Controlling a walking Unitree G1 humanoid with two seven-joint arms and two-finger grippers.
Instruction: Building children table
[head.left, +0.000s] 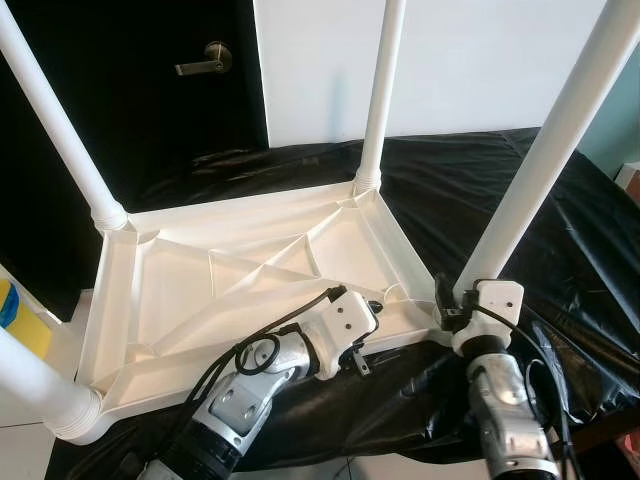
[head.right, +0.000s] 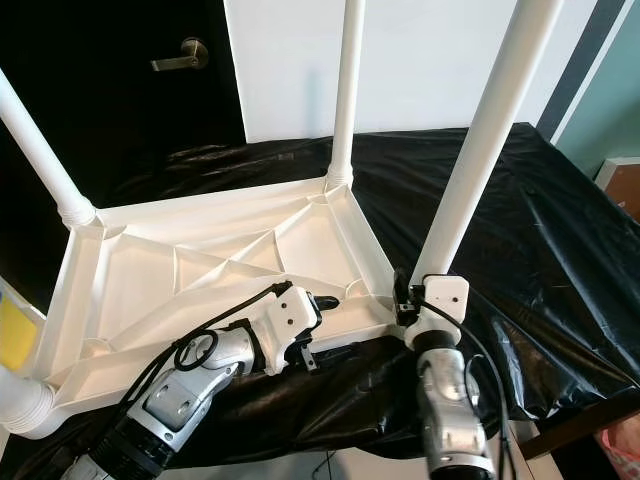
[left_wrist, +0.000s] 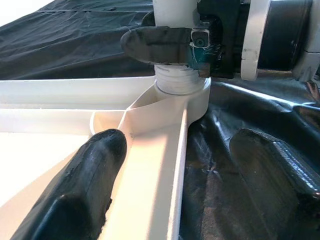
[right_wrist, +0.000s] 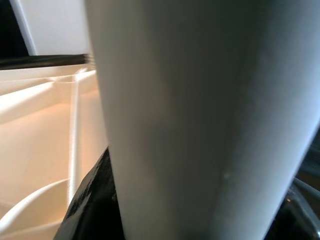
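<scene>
Table upside down, last leg in the grip

Legs stick up from all four corners of the white table top (head.left: 250, 270), which lies upside down on a black sheet (head.left: 560, 230). Count them: one far left leg (head.left: 55, 130), one far right leg (head.left: 380, 95), one near left leg (head.left: 30, 385), and one near right leg (head.left: 545, 150). That makes four legs and one top.

The right gripper (head.left: 452, 312) is at the bottom of the near right leg, right above its corner socket. Its black fingers (left_wrist: 160, 44) are closed around that leg. The left gripper (left_wrist: 185, 165) is low beside the same corner. Its two fingers are spread wide, one over the white rim and one over the black sheet, and they hold nothing.

What could go wrong? I think the leg may not be all the way in yet. If the right gripper pushes or twists crooked, the leg could lean and jam. The top could also slide on the slippery sheet, because the left gripper is not pinning it down. A hard tug could tip the whole table off the edge
</scene>
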